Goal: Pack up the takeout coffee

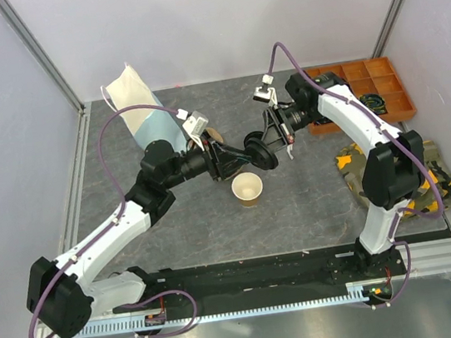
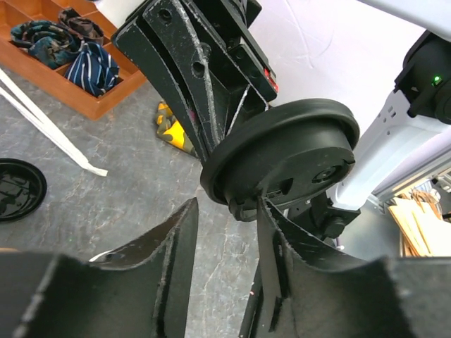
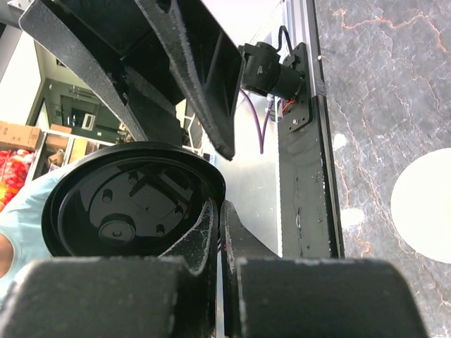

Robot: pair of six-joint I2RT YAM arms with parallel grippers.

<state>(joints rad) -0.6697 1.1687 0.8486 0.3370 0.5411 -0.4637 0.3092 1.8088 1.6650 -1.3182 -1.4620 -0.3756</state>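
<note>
The tan paper cup (image 1: 248, 188) stands open on the table, without a lid, and its cream-white inside also shows in the right wrist view (image 3: 423, 204). My right gripper (image 1: 273, 145) is shut on the rim of a black round lid (image 1: 259, 153) and holds it in the air above and behind the cup. The right wrist view shows the pinch (image 3: 220, 208) on the lid (image 3: 127, 204). My left gripper (image 1: 239, 158) is open, with its tips (image 2: 227, 204) at the lid's lower edge (image 2: 282, 162); whether they touch it I cannot tell.
A light-blue paper bag (image 1: 146, 113) stands at the back left. An orange compartment tray (image 1: 366, 94) of small items sits at the back right. A second black lid (image 2: 17, 189) lies flat on the table. Yellow and dark clutter (image 1: 393, 166) lies by the right arm.
</note>
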